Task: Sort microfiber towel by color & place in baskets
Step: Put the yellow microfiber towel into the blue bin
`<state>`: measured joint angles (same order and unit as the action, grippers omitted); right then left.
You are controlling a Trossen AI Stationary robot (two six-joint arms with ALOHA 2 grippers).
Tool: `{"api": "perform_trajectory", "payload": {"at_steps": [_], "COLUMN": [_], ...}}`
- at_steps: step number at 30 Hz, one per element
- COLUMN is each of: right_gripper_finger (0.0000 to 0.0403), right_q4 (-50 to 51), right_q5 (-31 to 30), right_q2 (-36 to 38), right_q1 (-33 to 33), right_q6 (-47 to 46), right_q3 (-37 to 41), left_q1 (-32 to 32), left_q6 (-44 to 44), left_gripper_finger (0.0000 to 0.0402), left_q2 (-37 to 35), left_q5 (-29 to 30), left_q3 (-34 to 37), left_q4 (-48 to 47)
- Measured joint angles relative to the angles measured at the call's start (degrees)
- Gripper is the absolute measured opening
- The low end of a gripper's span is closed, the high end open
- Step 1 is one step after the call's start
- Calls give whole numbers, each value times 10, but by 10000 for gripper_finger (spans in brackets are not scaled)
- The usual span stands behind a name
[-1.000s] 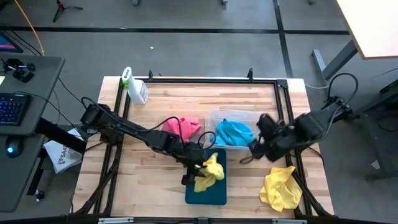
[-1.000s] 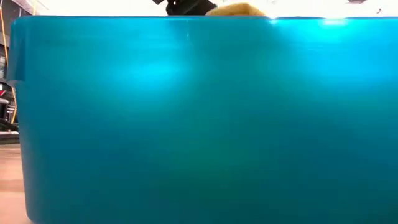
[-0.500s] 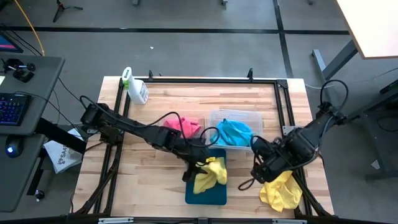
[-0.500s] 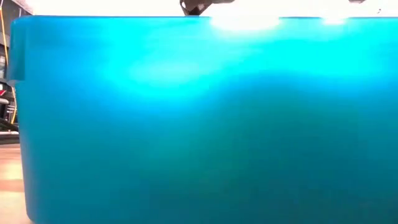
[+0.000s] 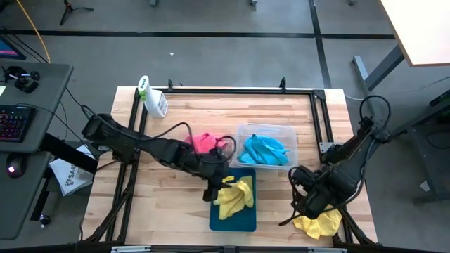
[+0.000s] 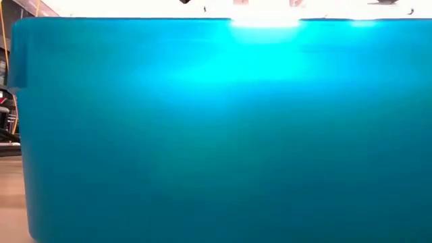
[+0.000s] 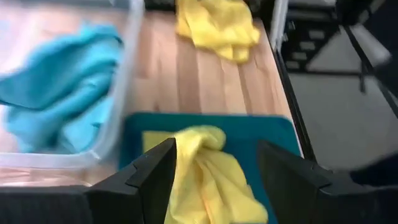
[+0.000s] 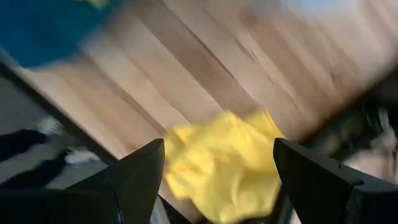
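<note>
- Step in hand: yellow sort. Left hand (image 5: 213, 191) spread open over a yellow towel (image 5: 235, 195) lying on the teal tray (image 5: 242, 221).
- Right hand (image 5: 304, 204) open, empty, above a second yellow towel (image 5: 320, 223) loose at the counter (image 5: 281, 105) edge.
- Next, by judgement: descend, pinch that cloth, carry to tray.
- Sorted: blue towels (image 5: 264, 149) in a clear tub (image 5: 242, 132); pink towel (image 5: 202, 141) beside it.
- Nearby: spray bottle (image 5: 152, 100), well apart; left arm lies across the tray approach.
</note>
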<state>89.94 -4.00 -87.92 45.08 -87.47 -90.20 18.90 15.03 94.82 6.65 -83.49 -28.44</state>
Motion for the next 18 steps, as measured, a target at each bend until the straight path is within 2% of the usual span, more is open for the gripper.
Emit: {"api": "perform_trajectory", "payload": {"at_steps": [4, 11, 14, 18], "right_gripper_finger": [298, 298, 298, 298], "right_q4": [-33, -276, -346, -382], "right_q5": [79, 186, 208, 209], "right_q2": [11, 28, 28, 28], "right_q1": [25, 52, 54, 53], "right_q6": [-70, -131, -160, -182], "right_q3": [102, 284, 337, 381], "left_q1": [18, 41, 51, 69], "left_q6": [17, 47, 59, 62], "left_gripper_finger": [209, 209, 209, 209], "left_q2": [-38, -74, -85, -98], "left_q5": [65, 140, 155, 163], "left_q3": [14, 17, 17, 17], "left_q4": [21, 27, 29, 27]}}
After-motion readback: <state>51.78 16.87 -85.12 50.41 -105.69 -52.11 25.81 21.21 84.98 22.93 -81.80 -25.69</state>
